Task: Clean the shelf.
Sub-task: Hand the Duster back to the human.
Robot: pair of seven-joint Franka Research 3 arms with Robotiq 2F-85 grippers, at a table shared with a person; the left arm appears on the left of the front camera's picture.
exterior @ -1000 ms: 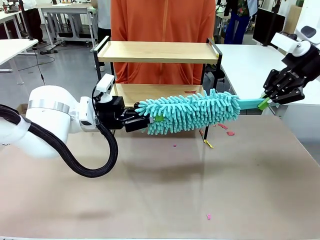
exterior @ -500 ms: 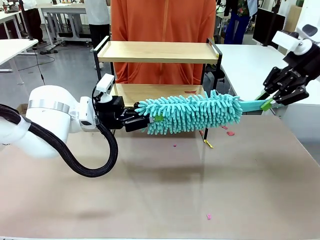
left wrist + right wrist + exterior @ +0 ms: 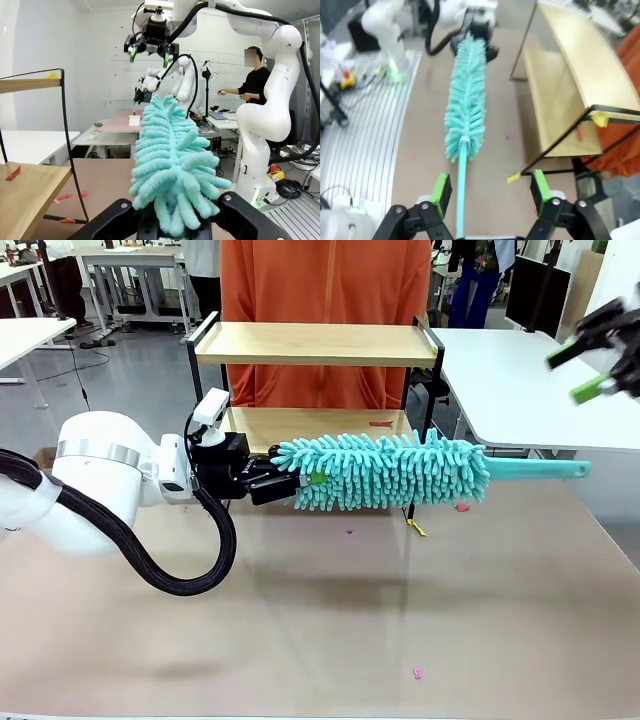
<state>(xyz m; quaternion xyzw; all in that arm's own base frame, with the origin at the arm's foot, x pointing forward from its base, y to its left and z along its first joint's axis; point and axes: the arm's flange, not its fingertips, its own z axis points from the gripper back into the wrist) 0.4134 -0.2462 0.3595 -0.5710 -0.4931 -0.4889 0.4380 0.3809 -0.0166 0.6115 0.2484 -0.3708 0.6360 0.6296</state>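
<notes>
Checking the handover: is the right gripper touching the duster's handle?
Apart. The front view shows the right gripper open, lifted well above the duster handle, bare table between them.

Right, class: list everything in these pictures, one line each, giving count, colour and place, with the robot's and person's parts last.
Shelf: one, light wood boards in black frame, far side of table.
Duster: one, teal, held level in front of the shelf.
Scraps: several, red and pink, on the table and lower board.
Table: one, brown.
Person: one, orange top, behind the shelf.
Left gripper: shut on the duster's fluffy end.
Right gripper: open, lifted clear of the handle.
</notes>
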